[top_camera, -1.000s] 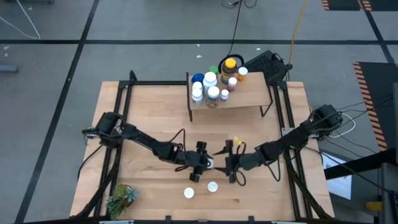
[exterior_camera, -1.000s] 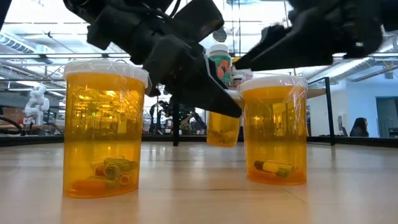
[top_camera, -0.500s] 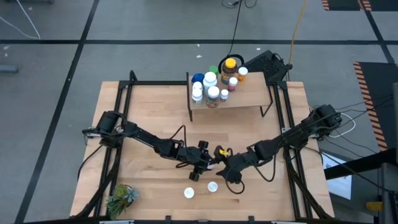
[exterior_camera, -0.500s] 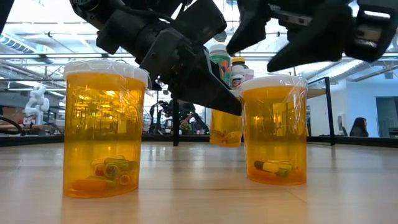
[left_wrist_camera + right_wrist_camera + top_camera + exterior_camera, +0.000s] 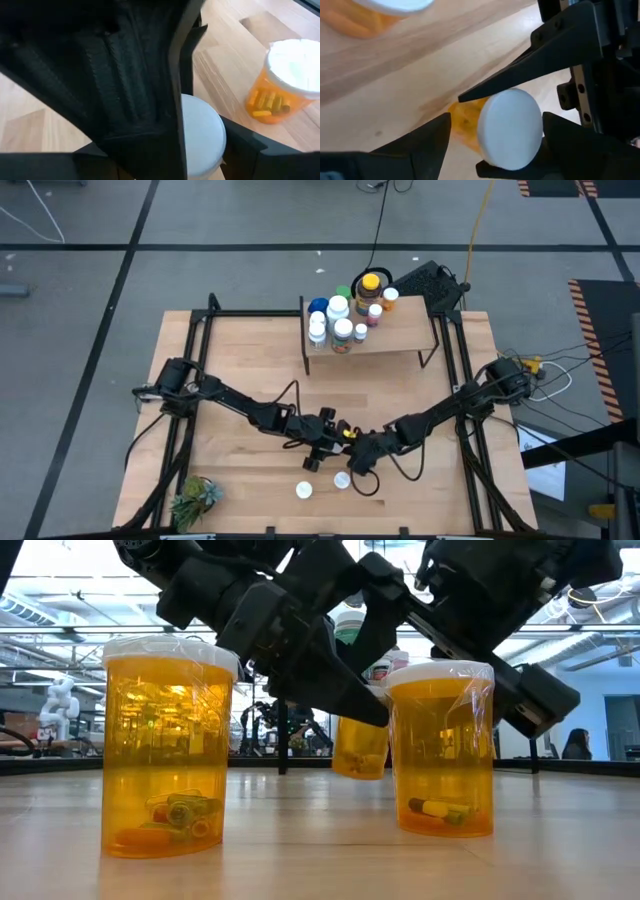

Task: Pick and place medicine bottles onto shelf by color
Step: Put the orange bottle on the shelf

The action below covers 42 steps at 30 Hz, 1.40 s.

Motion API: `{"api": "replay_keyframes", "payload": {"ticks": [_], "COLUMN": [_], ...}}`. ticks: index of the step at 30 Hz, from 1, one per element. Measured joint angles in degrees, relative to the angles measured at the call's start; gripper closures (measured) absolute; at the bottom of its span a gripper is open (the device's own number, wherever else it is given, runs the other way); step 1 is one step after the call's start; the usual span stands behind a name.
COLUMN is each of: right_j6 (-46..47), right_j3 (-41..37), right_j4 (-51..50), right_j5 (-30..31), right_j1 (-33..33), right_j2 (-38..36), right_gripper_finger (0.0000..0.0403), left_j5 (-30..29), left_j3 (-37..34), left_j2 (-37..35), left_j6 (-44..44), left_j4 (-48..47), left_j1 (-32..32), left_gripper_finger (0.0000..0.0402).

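An orange medicine bottle with a white cap sits between the fingers of my left gripper, near the table's middle. My right gripper is open, and its two fingers stand on either side of that bottle's cap; I cannot tell whether they touch it. Two more orange, white-capped bottles stand on their bases nearer the front edge. The shelf at the back carries several bottles on its left and middle. My left gripper pinches the orange bottle between its two fingers just under the white cap. The fingers come slanting down from the table's left. The bottle is slightly tilted; I cannot tell whether its base touches the table.
A small green plant sits at the front left corner. The two standing bottles are close in front of both grippers. The shelf's right end is bare wood.
My right gripper has moved toward the table's left and near edges and down, coming up to the bottle that my left gripper holds, so that its fingers now flank the cap. The left gripper and its bottle have stayed about where they were.
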Motion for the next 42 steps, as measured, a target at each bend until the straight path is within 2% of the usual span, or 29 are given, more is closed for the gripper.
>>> {"api": "replay_keyframes", "payload": {"ticks": [5, 14, 23, 29, 35, 40, 42], "right_j6": [3.4, 4.37, 5.1, 6.1, 5.89, 12.58, 16.7], "right_j3": [0.0, -0.01, -0.02, -0.21, -0.2, -0.06, 0.07], "right_j4": [-1.11, -2.71, -4.85, -3.19, -1.13, -1.04, -1.4], "right_j5": [-1.12, -4.13, -7.68, -9.36, -9.52, -9.49, -11.78], "right_j1": [-0.08, -2.31, -3.03, -3.72, -4.07, -4.64, -5.41], "right_j2": [-0.47, -0.64, -0.57, -0.56, -0.36, -0.34, -0.43], "right_gripper_finger": [0.0092, 0.0126, 0.014, 0.0145, 0.0145, 0.0145, 0.0145], "left_j5": [0.02, -0.27, -0.15, 4.09, 2.76, 1.58, 0.79], "left_j3": [0.0, -0.08, -0.15, -0.13, -0.06, 0.13, 0.13], "left_j2": [0.0, 0.0, 0.02, 0.02, -1.4, -5.54, -7.39], "left_j6": [0.07, -4.62, -7.45, -10.57, -9.9, -9.53, -9.11], "left_j4": [-0.29, -0.6, -3.11, -2.6, -7.25, -11.29, -13.33], "left_j1": [0.02, 0.44, 0.74, 1.25, 0.92, 0.9, 0.65], "left_gripper_finger": [0.0183, 0.0183, 0.0179, 0.0136, 0.0082, 0.0055, 0.0049]}}
